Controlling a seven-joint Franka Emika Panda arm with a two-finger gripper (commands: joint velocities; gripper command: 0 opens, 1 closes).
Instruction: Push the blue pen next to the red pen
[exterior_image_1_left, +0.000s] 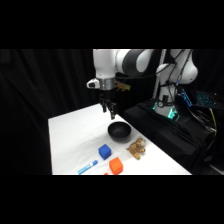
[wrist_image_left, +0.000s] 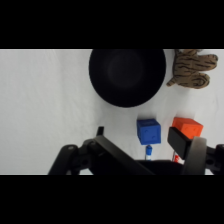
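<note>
White arm, gripper (exterior_image_1_left: 109, 111) hanging high above the black bowl (exterior_image_1_left: 119, 131), well apart from the blue pen (exterior_image_1_left: 88, 167) (probably only staged there, approach not begun). Fingers are wide apart. Lies flat near the table's (exterior_image_1_left: 70, 135) front edge, just beside the blue cube (exterior_image_1_left: 104, 151), orange block (exterior_image_1_left: 116, 165) close by. Long axis diagonal, cap end toward the cube, other end toward the front-left edge. No red pen clearly visible.
</note>
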